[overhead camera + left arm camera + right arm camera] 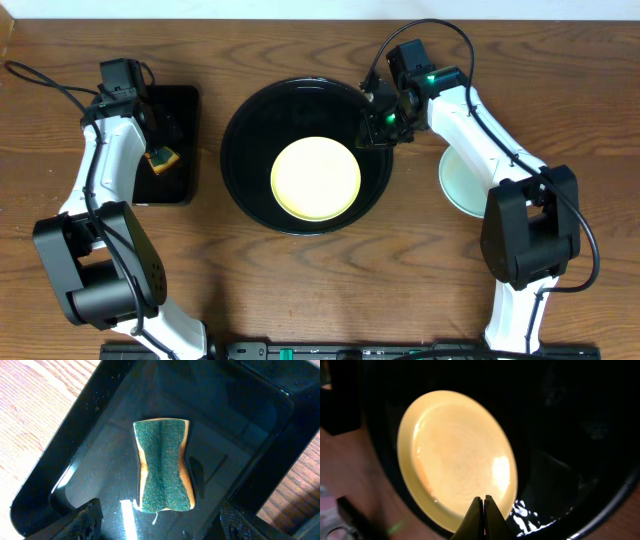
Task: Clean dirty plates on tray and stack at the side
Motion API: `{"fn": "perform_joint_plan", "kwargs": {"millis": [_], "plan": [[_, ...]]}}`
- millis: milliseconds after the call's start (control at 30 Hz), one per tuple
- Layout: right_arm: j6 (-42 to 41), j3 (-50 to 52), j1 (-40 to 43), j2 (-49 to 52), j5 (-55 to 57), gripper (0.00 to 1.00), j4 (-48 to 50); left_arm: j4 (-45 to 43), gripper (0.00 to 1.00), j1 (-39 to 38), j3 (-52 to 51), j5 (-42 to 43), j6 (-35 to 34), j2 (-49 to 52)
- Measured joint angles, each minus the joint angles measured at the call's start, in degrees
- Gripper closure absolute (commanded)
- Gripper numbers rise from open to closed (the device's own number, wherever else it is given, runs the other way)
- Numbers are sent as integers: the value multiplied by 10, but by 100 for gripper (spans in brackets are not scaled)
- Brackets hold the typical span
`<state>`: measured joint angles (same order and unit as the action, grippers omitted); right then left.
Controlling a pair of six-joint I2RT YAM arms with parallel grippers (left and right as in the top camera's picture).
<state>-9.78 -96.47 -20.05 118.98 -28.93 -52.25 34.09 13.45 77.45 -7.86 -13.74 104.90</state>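
A pale yellow plate is seated in the round black tray; a mint plate is set at its right. The right jaws are shut above the tray; the left jaws are spread over a sponge.

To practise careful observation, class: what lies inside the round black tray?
One pale yellow plate lies in the round black tray. The tray floor beneath it is covered and cannot be seen.
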Motion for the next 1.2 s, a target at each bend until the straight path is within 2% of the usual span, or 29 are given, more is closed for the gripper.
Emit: {"fn": "perform_joint_plan", "kwargs": {"millis": [333,700,767,800,833,867,900,933,1000,1033,1067,1100,1133,1200], "plan": [[-9,0,-27,0,102,98,1,0,24,0,0,0,0,0],[-8,0,-71,0,185,89,8,0,24,0,0,0,0,0],[-3,0,-75,4,192,80,8,0,24,0,0,0,0,0],[0,0,-77,7,195,71,9,0,24,0,0,0,0,0],[4,0,-79,12,197,60,8,0,24,0,0,0,0,0],[8,0,-82,18,199,43,7,0,24,0,0,0,0,0],[11,0,-84,24,202,32,4,0,24,0,0,0,0,0],[14,0,-86,30,203,25,-1,0,24,0,0,0,0,0],[17,0,-89,38,205,18,-8,0,24,0,0,0,0,0],[18,0,-89,40,206,19,-10,0,24,0,0,0,0,0],[21,0,-90,40,206,40,-12,0,24,0,0,0,0,0],[26,0,-90,40,207,81,-12,0,24,0,0,0,0,0],[26,0,-90,40,206,99,-12,0,24,0,0,0,0,0],[26,0,-90,40,207,99,-12,0,24,0,0,0,0,0]]}}
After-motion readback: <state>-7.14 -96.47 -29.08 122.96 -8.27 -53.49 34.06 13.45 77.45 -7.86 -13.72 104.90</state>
